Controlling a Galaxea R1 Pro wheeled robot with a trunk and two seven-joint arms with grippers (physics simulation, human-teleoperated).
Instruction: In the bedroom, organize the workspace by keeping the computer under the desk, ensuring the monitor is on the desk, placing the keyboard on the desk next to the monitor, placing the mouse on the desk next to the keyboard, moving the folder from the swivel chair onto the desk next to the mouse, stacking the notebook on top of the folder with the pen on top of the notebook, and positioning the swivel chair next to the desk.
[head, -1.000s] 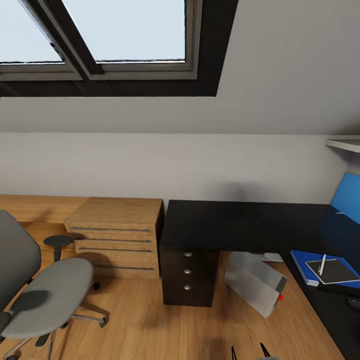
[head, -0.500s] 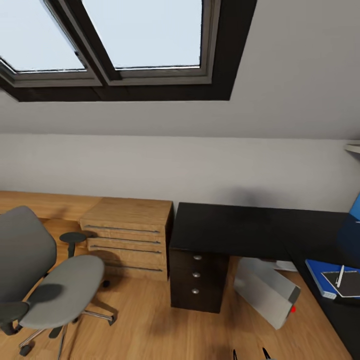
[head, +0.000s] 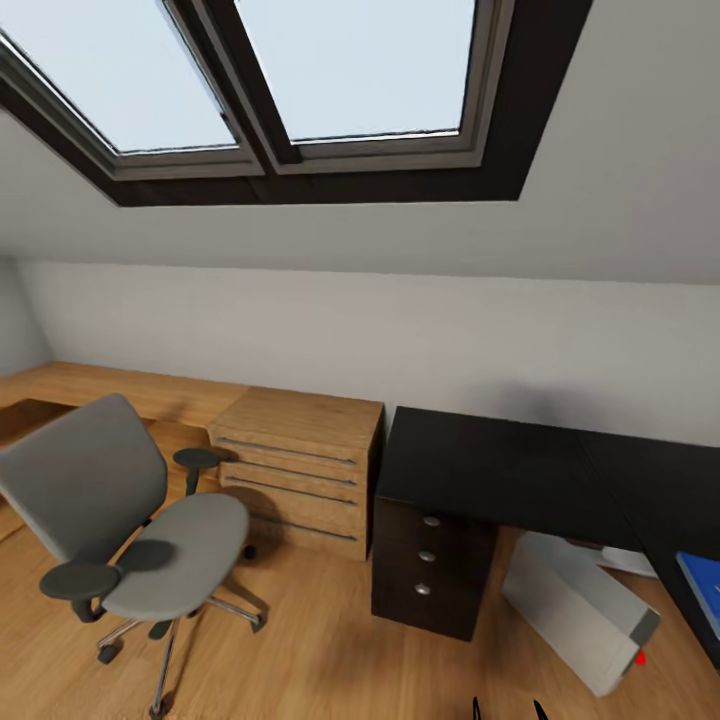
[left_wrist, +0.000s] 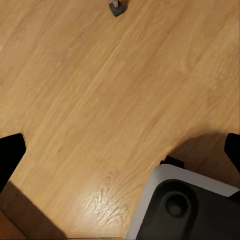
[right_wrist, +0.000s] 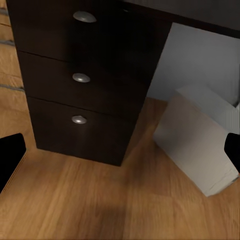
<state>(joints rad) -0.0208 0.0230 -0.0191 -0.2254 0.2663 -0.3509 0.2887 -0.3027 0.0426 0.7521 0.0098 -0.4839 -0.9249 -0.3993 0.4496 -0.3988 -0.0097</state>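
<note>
The grey swivel chair (head: 150, 540) stands on the oak floor at the left, apart from the black desk (head: 500, 465). Its seat is bare. The light grey computer (head: 580, 610) sits tilted on the floor under the desk, right of the dark drawers (head: 428, 580). At the right edge a corner of the blue folder (head: 705, 592) lies on the desk top. My right gripper (right_wrist: 122, 157) is open, facing the drawers (right_wrist: 80, 77) and the computer (right_wrist: 200, 140). My left gripper (left_wrist: 122, 150) is open over bare floor. The monitor, keyboard, mouse, notebook and pen are out of view.
A light oak dresser (head: 300, 465) stands against the wall between chair and desk. A low wooden ledge (head: 90, 385) runs along the wall at left. Skylights (head: 350, 70) sit in the sloped wall. My own base (left_wrist: 185, 205) and a chair caster (left_wrist: 117, 7) show in the left wrist view.
The camera has swung to the left, so the whole picture has shifted right. The notebook, pen and most of the folder have left the right edge, and the chair is in fuller view.
</note>
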